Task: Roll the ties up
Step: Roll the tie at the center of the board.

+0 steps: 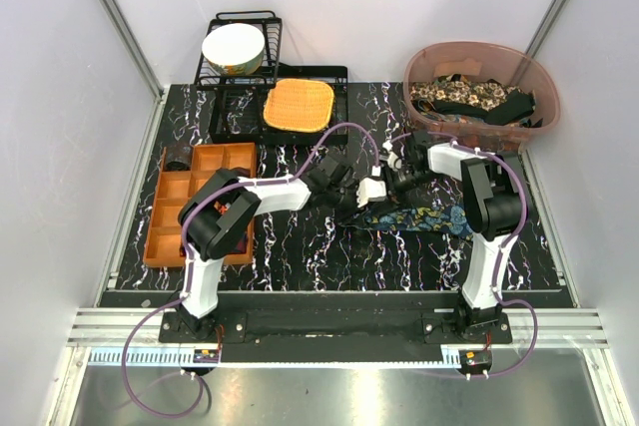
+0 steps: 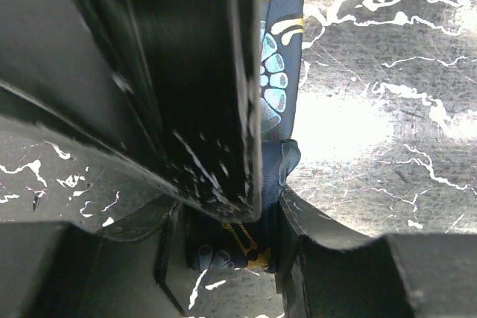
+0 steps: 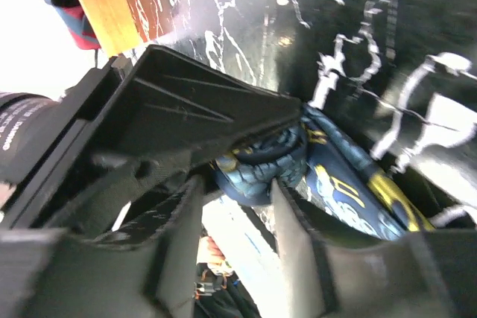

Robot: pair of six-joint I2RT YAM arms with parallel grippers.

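Dark blue tie (image 1: 424,218) lies flat on the worktop (image 1: 329,256) just in front of the pink tub (image 1: 499,48), with its left end bunched where the 2 claws meet. Left claw (image 2: 270,206) is narrow, pinching a fold of the printed fabric; right claw (image 3: 261,173), close beside it, is clamped around the rolled end. Other ties (image 1: 469,97) are heaped inside the tub.

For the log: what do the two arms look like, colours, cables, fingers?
Both the left arm and right arm have white link shells with black joint housings and black bases. A purple cable loops from each base along the arm. The fingers are black moulded plastic; a right one shows white scuffs, a left one ribbed bracing.
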